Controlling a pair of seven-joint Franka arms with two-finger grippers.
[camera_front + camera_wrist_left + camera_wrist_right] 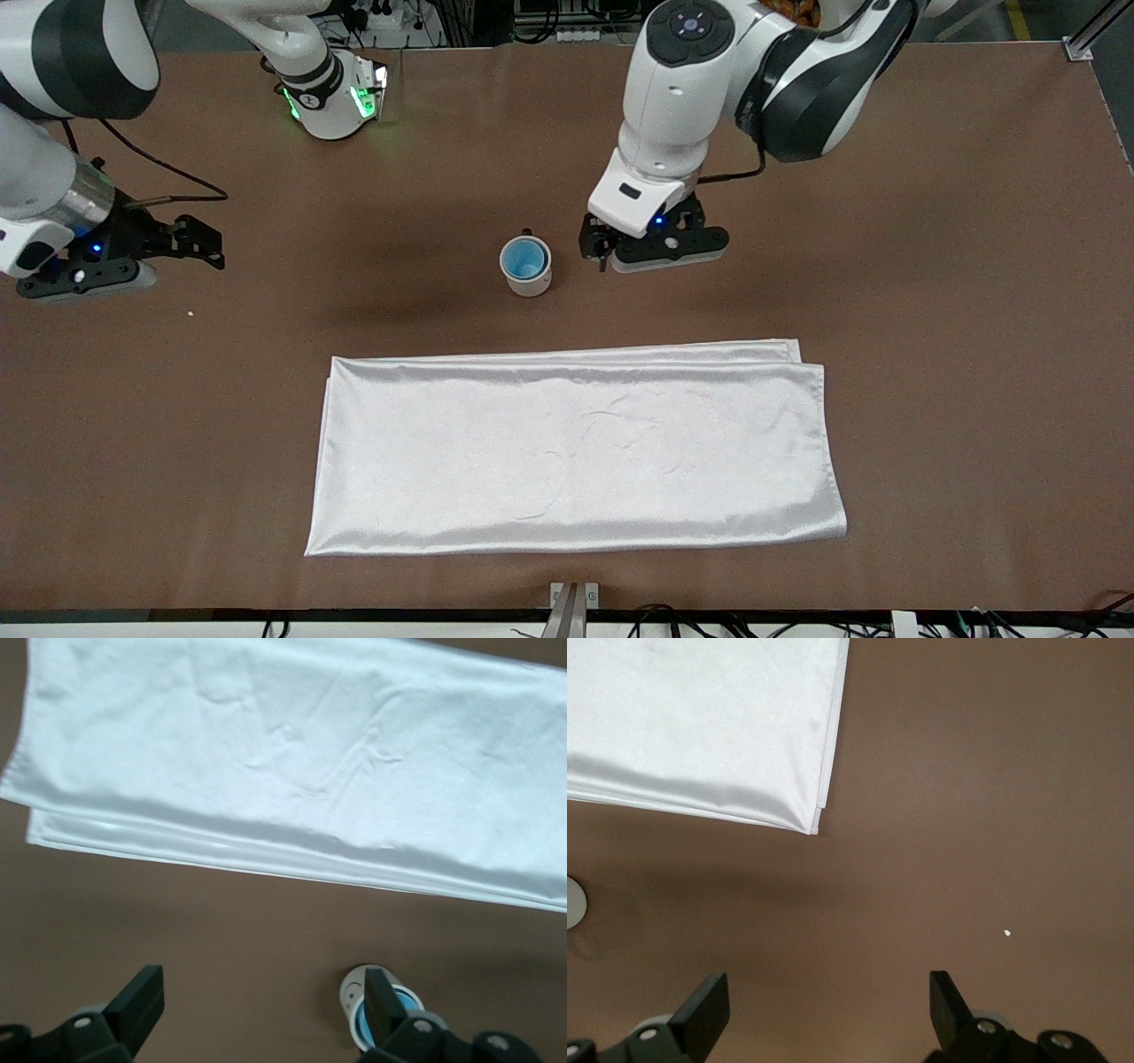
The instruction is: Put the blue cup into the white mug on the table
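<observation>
The white mug (528,282) stands upright on the brown table (930,266), midway between the two arms. The blue cup (523,259) sits inside it, its rim level with the mug's. My left gripper (656,248) hangs open and empty high above the table, toward the left arm's end. In the left wrist view one finger (379,1001) covers part of the mug (348,993) and the blue cup (362,1026). My right gripper (199,241) moves open and empty over bare table at the right arm's end; its gripper (830,1001) holds nothing.
A shiny white folded cloth (576,443) lies flat, nearer to the front camera than the mug. It also shows in both wrist views, cloth (292,753) and cloth (700,718). A tiny white speck (190,313) lies near the right gripper.
</observation>
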